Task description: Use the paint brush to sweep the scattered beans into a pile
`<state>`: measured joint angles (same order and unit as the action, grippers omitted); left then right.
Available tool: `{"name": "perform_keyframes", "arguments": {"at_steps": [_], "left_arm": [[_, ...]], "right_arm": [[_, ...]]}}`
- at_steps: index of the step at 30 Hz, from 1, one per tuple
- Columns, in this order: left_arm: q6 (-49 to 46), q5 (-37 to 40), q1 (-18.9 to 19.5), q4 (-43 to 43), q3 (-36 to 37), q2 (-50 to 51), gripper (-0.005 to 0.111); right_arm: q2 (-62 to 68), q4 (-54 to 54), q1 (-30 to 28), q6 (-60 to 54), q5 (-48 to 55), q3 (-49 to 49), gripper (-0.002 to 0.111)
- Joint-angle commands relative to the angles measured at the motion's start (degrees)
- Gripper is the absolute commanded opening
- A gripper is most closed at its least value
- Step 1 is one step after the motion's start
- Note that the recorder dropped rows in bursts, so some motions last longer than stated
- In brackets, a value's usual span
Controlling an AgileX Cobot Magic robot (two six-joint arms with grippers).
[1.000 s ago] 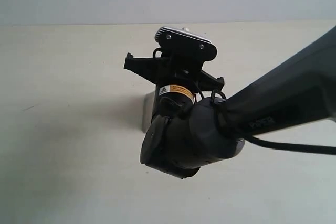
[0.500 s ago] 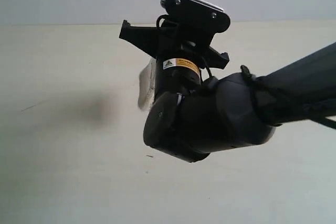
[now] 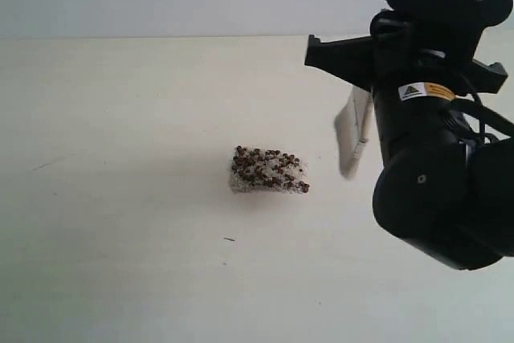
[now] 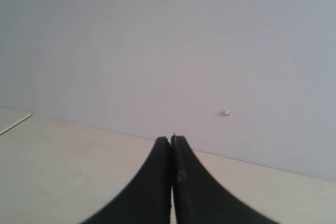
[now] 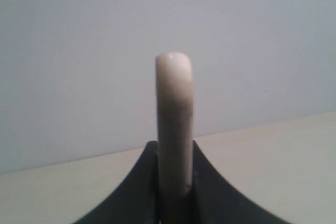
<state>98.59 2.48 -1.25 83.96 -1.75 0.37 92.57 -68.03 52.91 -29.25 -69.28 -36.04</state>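
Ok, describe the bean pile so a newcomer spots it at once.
Start with the wide pale cream tabletop in the exterior view. Near its middle, left of the big black robot arm, sits a small compact heap of dark reddish-brown beans on whitish grit. Nothing else on it is speckled.

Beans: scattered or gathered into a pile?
Gathered. The beans lie in one compact heap on the table; one dark speck lies apart, too small to identify.

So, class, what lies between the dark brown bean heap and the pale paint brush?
Only bare cream tabletop separates the dark brown bean heap from the blurred pale paint brush, as seen in the exterior view.
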Motion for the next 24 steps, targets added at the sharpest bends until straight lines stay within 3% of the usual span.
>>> {"name": "perform_keyframes", "arguments": {"at_steps": [1,8,13,24], "left_arm": [[0.33,-0.04,0.13,-0.20,0.18,-0.37,0.000],[0.33,-0.04,0.13,-0.20,0.18,-0.37,0.000],[0.33,-0.04,0.13,-0.20,0.18,-0.37,0.000],[0.33,-0.04,0.13,-0.20,0.18,-0.37,0.000]], "right_arm": [[1.63,5.40,-2.04,-2.04,1.02,0.26,0.000],[9.00,8.25,-2.04,5.70,-0.68,0.26,0.000],[11.59,8.39,-2.43,5.36,-0.68,0.26,0.000],[2.26,12.94,-11.44,1.39,-0.68,3.03,0.000]]}}
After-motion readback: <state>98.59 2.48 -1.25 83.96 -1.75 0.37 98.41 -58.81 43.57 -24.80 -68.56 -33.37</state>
